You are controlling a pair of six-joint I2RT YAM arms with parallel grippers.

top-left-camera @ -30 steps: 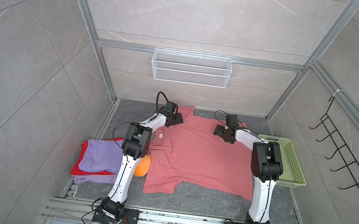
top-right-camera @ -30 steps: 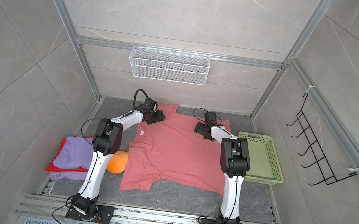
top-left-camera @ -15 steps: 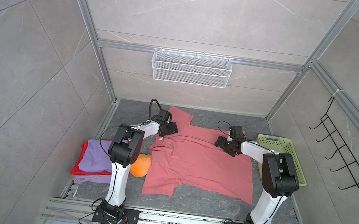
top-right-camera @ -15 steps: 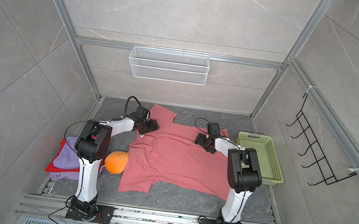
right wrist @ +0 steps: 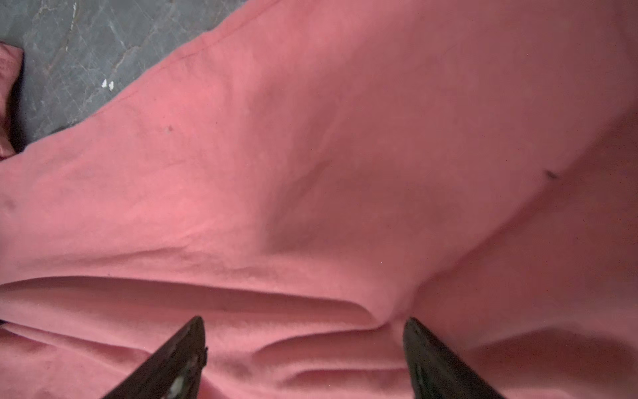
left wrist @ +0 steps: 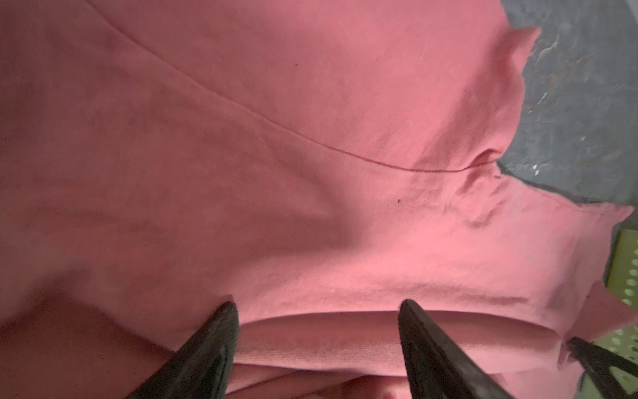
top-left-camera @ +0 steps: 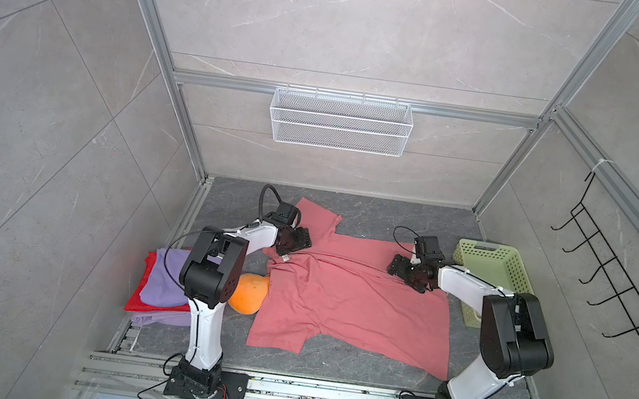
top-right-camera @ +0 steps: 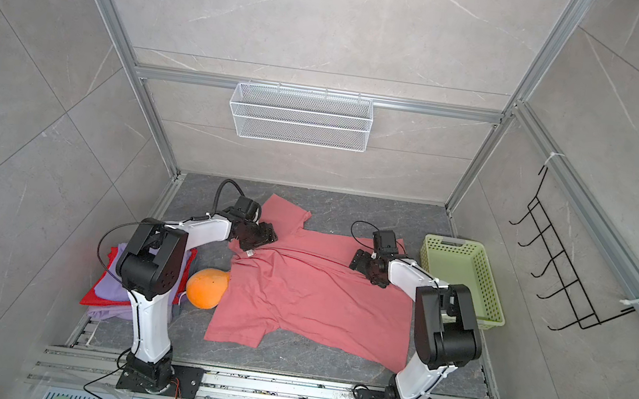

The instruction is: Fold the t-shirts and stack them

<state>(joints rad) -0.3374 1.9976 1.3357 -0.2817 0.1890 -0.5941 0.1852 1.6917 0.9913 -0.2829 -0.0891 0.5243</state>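
Left gripper (left wrist: pixel 317 304) and right gripper (right wrist: pixel 304 318) gape over one salmon-pink t-shirt (top-left-camera: pixel 346 300).

— Where is free room left?
— Bare grey tabletop (top-left-camera: pixel 370 215) is left behind the salmon-pink t-shirt (top-left-camera: pixel 351 297) and along its near hem.
— And what is blocked?
— The left side is closed by the orange plush toy (top-left-camera: pixel 248 294), touching the shirt's edge, and the lavender t-shirt (top-left-camera: pixel 165 276) beside it; the right is hemmed by the green plastic basket (top-left-camera: pixel 517 277).
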